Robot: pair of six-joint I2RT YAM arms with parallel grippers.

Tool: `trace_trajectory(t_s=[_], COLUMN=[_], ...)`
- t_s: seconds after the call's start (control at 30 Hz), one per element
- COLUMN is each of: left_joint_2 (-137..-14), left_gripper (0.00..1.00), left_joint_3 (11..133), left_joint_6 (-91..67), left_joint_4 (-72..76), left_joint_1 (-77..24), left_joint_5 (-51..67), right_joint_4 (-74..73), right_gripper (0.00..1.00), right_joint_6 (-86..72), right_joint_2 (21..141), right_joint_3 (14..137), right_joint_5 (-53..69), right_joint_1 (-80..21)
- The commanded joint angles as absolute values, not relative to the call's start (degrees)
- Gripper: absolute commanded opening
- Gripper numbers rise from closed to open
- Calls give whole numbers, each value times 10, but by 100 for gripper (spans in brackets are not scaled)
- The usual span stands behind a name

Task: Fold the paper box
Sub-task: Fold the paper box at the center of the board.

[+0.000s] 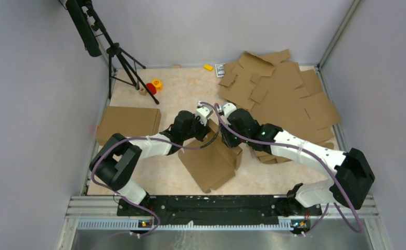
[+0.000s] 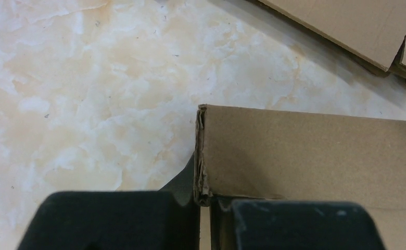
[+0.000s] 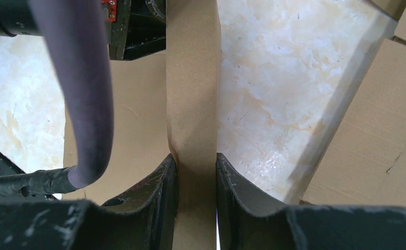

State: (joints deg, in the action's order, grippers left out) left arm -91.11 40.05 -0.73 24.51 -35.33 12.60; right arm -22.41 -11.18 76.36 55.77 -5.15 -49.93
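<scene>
The paper box [image 1: 211, 159], a brown cardboard blank partly folded up, lies in the middle of the table with a raised wall at its far end. My left gripper [image 1: 207, 133] reaches that far end from the left. In the left wrist view the left gripper [image 2: 205, 203] is shut on the frayed corner edge of an upright wall [image 2: 305, 151]. My right gripper [image 1: 223, 135] comes in from the right, close beside the left one. In the right wrist view the right gripper [image 3: 195, 169] is partly open around a doubled cardboard wall [image 3: 193, 94], one finger on each face.
A pile of flat cardboard blanks [image 1: 284, 94] covers the back right of the table. A closed brown box [image 1: 128, 122] lies at the left edge. A black tripod [image 1: 120, 57] stands at the back left, with small red and orange objects [image 1: 153, 86] near its foot.
</scene>
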Motion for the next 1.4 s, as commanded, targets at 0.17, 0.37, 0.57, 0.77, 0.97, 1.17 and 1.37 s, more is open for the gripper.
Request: trace_trajectory(t_s=[0.17, 0.37, 0.57, 0.77, 0.97, 1.17, 1.37], left_joint_2=[-919, -920, -919, -932, -950, -946, -890], left_gripper=[0, 0, 0, 0, 0, 5, 0], left_joint_3=[435, 465, 506, 557, 579, 570, 476], left_joint_6=[-6, 5, -23, -42, -66, -93, -99], left_joint_4=[221, 136, 51, -66, -116, -91, 34], left_joint_1=[-357, -357, -354, -344, -338, -339, -357], left_joint_5=[132, 147, 187, 202, 200, 156, 133], right_joint_4=[-224, -196, -129, -28, 58, 72, 73], right_gripper=[61, 80, 89, 90, 75, 48, 44], right_joint_6=[-138, -150, -184, -219, -256, -287, -272], right_joint_2=[724, 630, 535, 460, 453, 480, 477], right_joint_3=[543, 476, 385, 284, 222, 228, 224], right_joint_5=[-68, -68, -45, -5, 29, 24, 30], right_joint_1=[-497, -465, -434, -431, -430, -430, -431])
